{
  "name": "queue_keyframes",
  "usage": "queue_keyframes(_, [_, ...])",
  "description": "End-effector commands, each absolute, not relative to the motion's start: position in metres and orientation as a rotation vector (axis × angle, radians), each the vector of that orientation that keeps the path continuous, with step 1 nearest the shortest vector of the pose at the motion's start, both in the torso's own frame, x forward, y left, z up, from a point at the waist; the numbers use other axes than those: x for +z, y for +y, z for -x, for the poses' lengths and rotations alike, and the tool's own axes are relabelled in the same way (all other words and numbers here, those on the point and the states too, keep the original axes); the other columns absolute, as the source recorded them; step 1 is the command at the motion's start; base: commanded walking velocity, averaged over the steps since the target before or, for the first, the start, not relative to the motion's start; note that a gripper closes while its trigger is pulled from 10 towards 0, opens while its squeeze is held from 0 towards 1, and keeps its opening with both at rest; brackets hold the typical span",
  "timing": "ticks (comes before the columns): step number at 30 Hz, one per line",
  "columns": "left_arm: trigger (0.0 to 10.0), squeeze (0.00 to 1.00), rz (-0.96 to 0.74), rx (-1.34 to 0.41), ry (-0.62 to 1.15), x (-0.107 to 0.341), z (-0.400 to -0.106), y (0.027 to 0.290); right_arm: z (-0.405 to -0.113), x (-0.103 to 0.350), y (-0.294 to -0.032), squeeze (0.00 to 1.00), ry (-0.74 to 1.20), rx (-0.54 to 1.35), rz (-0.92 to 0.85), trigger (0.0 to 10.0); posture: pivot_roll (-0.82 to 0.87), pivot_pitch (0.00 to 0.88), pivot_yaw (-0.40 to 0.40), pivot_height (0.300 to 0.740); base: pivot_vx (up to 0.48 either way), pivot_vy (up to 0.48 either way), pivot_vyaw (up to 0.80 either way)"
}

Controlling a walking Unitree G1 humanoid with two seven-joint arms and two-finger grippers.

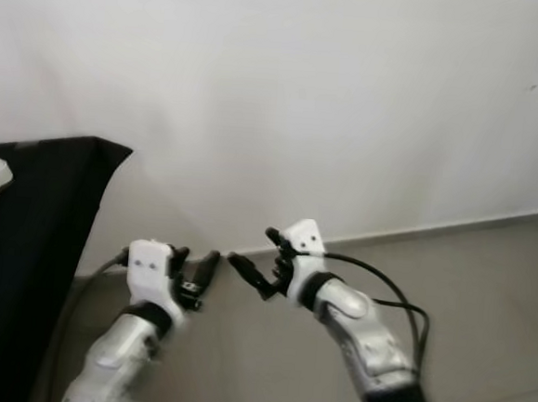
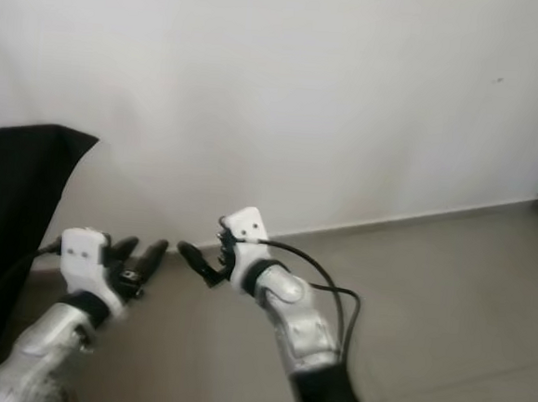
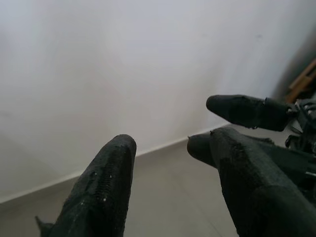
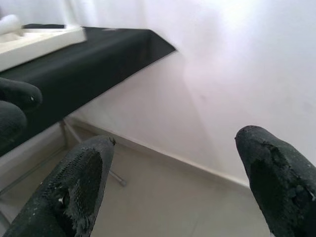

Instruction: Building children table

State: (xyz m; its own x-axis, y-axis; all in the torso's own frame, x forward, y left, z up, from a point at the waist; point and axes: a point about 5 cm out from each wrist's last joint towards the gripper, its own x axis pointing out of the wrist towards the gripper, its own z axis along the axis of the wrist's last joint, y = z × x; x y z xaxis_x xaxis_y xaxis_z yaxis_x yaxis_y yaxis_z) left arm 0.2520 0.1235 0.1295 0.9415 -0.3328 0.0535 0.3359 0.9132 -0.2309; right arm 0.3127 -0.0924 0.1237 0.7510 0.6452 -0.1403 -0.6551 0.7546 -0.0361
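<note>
Wall [image 1: 305, 92]: plain white. Floor [image 1: 494, 303]: grey-beige tile. Table cloth [image 1: 34, 229]: solid black. Arms silver; left gripper [image 1: 200, 272] and right gripper [image 1: 250, 265] fingers black.

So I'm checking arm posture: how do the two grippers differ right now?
The left gripper sits nearer the black table; the right gripper reaches in from the other side, a black cable looping off its wrist. Their tips point at each other. Both are open and hold nothing.

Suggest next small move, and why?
Probably turn left toward the black-covered table. Both grippers, left and right, hang with jaws open and hold nothing, facing a bare white wall; the white piece on that table is the nearest likely part.
</note>
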Motion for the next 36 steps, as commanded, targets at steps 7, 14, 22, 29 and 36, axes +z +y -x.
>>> queue_keyframes(7, [10.0,0.0,0.218,-0.307,-0.01,0.1282,-0.2516,0.1347,-0.3104,0.1273,-0.0753,0.0,0.098,0.778,0.077,10.0,-0.11,0.053,0.054,0.74,0.281,0.0,0.8])
queue_keyframes(14, [10.0,0.0,0.219,-0.312,-0.006,0.1276,-0.2522,0.1343,-0.3103,0.1259,-0.075,0.0,0.106,0.787,0.069,10.0,-0.11,0.05,0.058,0.74,0.276,0.0,0.8])
queue_keyframes(22, [10.0,0.0,0.219,-0.311,-0.005,0.127,-0.2532,0.1346,-0.3109,0.1242,-0.0736,0.0,0.118,0.816,0.06,10.0,-0.1,0.046,0.053,0.74,0.269,0.0,0.8])
queue_keyframes(29, [10.0,0.0,0.223,-0.313,-0.003,0.1264,-0.2526,0.134,-0.3108,0.1243,-0.0752,0.0,0.118,0.812,0.024,10.0,-0.11,0.048,0.055,0.74,0.263,0.0,0.6])
queue_keyframes(36, [10.0,0.0,0.224,-0.317,-0.002,0.126,-0.2522,0.1335,-0.311,0.124,-0.0761,0.0,0.118,0.814,0.023,10.0,-0.12,0.046,0.054,0.74,0.266,0.0,0.0])
